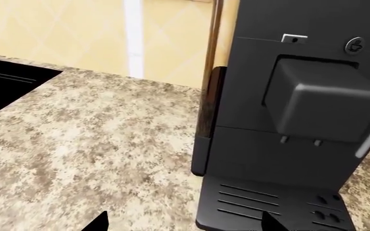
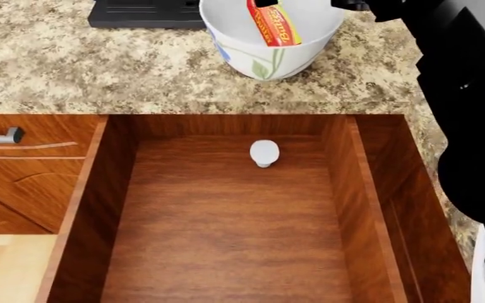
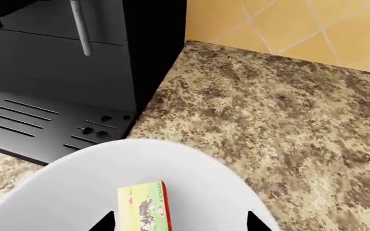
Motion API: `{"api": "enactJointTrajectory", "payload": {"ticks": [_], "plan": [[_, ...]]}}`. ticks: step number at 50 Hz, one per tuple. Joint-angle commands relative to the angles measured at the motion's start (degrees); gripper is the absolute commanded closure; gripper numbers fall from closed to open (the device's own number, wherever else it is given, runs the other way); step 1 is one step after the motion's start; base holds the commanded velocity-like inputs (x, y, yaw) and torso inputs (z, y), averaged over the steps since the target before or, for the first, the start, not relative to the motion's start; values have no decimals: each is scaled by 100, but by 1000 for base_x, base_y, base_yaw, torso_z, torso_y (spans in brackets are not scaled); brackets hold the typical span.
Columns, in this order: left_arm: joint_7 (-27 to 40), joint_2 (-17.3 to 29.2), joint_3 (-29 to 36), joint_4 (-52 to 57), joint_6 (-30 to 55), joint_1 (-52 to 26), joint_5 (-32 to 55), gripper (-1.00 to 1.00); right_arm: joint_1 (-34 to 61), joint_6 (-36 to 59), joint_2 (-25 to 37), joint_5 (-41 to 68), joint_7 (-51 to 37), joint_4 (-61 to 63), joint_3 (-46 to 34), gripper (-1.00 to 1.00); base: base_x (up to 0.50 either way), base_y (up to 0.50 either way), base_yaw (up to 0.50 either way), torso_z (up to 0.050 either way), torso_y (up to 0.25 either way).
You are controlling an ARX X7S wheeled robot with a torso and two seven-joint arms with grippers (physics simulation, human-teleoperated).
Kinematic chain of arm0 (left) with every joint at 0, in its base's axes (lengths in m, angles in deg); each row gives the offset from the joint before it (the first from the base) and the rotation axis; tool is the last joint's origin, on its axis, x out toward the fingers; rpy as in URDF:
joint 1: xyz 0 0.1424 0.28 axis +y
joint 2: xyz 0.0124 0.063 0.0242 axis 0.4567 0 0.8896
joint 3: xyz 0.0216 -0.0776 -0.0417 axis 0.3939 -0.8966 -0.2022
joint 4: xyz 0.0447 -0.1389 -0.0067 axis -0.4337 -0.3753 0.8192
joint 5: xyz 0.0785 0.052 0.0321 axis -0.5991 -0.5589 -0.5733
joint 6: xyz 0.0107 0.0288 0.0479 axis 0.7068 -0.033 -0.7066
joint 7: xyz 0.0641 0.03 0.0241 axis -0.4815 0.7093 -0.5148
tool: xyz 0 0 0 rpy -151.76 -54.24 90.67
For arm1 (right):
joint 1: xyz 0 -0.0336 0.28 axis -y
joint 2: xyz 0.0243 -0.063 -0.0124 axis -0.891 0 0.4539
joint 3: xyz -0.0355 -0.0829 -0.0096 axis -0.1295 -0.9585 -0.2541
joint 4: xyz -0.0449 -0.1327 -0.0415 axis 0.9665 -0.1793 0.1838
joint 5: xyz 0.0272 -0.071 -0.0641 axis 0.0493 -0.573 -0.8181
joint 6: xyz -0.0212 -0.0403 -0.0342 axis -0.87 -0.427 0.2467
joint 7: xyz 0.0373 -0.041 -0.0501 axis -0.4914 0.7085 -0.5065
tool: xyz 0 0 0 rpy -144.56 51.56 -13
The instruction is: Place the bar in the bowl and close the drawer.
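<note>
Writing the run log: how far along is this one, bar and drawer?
Done: the small red-and-yellow butter box already sits inside the large white floral ceramic bowl on the speckled granite counter. In hand: nothing visible; the right gripper hovers over the bowl with fingertips apart, clear of the box. Left: the reddish-brown wooden drawer is wide open, a small white object inside.

Right gripper (image 3: 178,222) points downward, fingers spread apart; left gripper (image 1: 185,222) likewise has its fingers apart.

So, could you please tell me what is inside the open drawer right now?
The drawer holds one small white rounded object near its back wall; the rest of the visible floor is bare wood. Its front end is out of frame.
</note>
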Motion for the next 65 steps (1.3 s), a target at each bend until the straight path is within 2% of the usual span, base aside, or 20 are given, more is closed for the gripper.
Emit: {"api": "enactJointTrajectory", "payload": {"ticks": [1, 6, 14, 20, 25, 29, 35, 41, 49, 59, 65], "plan": [[14, 18, -22, 48, 45, -10, -2, -100, 186, 251, 2, -394, -9, -4, 456, -100, 0, 0, 0, -8, 250], [125, 111, -88, 286, 138, 107, 128, -100, 343, 749, 69, -1346, 41, -4, 1500, -100, 0, 0, 0, -9, 250], [488, 311, -284, 845, 484, 254, 538, -100, 720, 1653, 189, -3659, 298, -3, 3727, -100, 0, 0, 0, -9, 250], [886, 499, -507, 1434, 808, 476, 1047, -100, 832, 1934, 285, -4381, 497, 46, 4355, -100, 0, 0, 0, -8, 250], [1308, 831, -836, 2271, 1005, 878, 1727, -100, -131, 3567, 1474, -3328, -1159, 3342, 5155, -100, 0, 0, 0, -8, 250], [1644, 1086, -1077, 2851, 1089, 1202, 2282, -100, -731, 4295, 1999, -2657, -2127, 4828, 5764, -100, 0, 0, 0, -8, 250], [2040, 1373, -1347, 3511, 1085, 1482, 2860, -100, -1498, 5090, 2478, -1532, -3383, 6260, 6819, -100, 0, 0, 0, -9, 250], [2376, 1596, -1512, 4049, 1037, 1745, 3300, -100, -1985, 5535, 2769, -391, -4311, 6984, 7561, -100, 0, 0, 0, -8, 250], [2622, 1793, -1671, 4615, 913, 2076, 3752, -100, -2410, 5467, 3063, 537, -5013, 7466, 7718, -100, 0, 0, 0, -8, 250], [2587, 1813, -1709, 4689, 845, 2181, 3867, -100, -2584, 5237, 3276, 626, -4974, 7666, 7661, -100, 0, 2, 0, -8, 250], [2538, 1832, -1817, 4763, 709, 2242, 3895, -100, -2615, 5134, 3332, 544, -4959, 7708, 7587, -100, 1, 473, 0, 0, 0]]}}
